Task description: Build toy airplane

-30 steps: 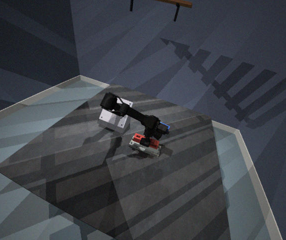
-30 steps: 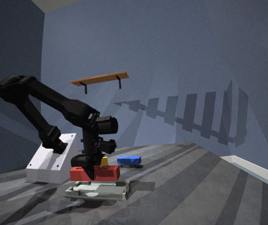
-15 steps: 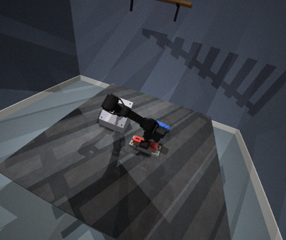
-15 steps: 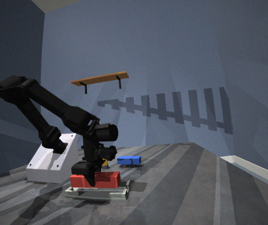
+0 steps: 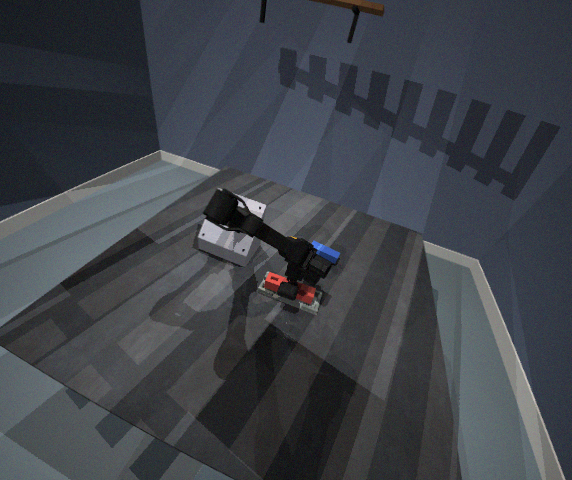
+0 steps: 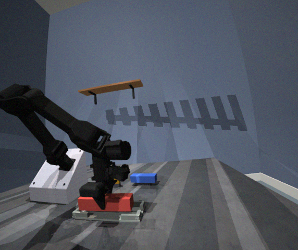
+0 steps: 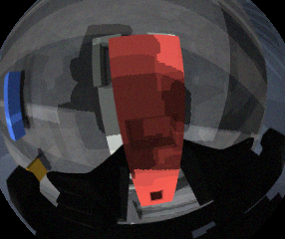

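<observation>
The red fuselage (image 5: 305,293) (image 6: 119,202) (image 7: 144,60) is between the fingers of my gripper (image 5: 291,284) (image 6: 104,199) (image 7: 149,141), which is shut on it around its middle. It lies level, lengthwise over the pale grey cradle (image 5: 308,308) (image 6: 130,216) (image 7: 114,143), low at its walls; I cannot tell whether its underside rests flat. Its small tail socket shows in the wrist view; the larger top socket is in shadow. The blue wing (image 5: 325,252) (image 6: 144,178) (image 7: 14,106) lies behind the cradle. The yellow tail fin (image 6: 116,183) (image 7: 37,169) is partly hidden behind the arm in the exterior view.
The arm's white wedge-shaped base (image 5: 224,242) (image 6: 49,194) stands left of the cradle. An orange-brown shelf (image 5: 369,6) (image 6: 111,87) is high on the back wall. The wing and tail fin lie on the same side of the cradle, with the wrist above and close to them.
</observation>
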